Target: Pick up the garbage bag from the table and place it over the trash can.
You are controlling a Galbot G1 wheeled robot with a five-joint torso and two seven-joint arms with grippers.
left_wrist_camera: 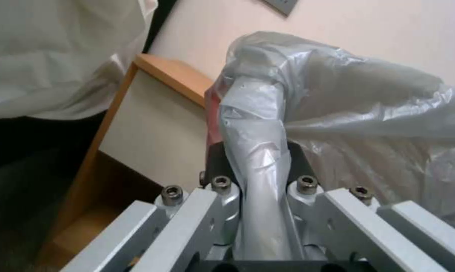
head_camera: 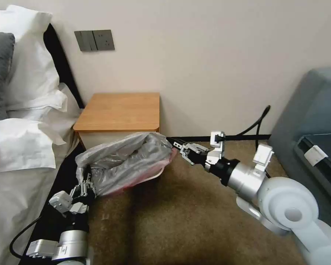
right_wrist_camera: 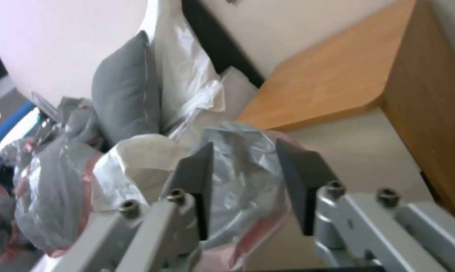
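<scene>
A: What sort of thing is it to handle?

B: The thin crinkly translucent grey plastic film garbage bag with pink-tinted edges (head_camera: 130, 162) looks nearly weightless, limp and slippery. I'd judge it tears or slides out of a loose grip, so the hem is the place to take it, bunched into a thick fold.

A: Where is it, going by the small nightstand with the orange-brown wooden worktop (head_camera: 121, 110)?

B: In front of and below that worktop, off it entirely, stretched in the air between the two arms. A pale curved rim, probably the small beige plastic trash can (head_camera: 156, 176), peeks from under the bag's right side.

A: Start on the left.

B: The left gripper (head_camera: 85, 184) sits below and to the left of the nightstand's front. Its jaws are pressed together on a twisted rope of film (left_wrist_camera: 257, 158) running straight up between them.

A: And the right?

B: The right gripper (head_camera: 181, 149) is just right of the nightstand's front corner. Its dark pads (right_wrist_camera: 300, 181) stand a little apart with the film only beyond the gap, so I read it as open at the bag's right edge.
</scene>
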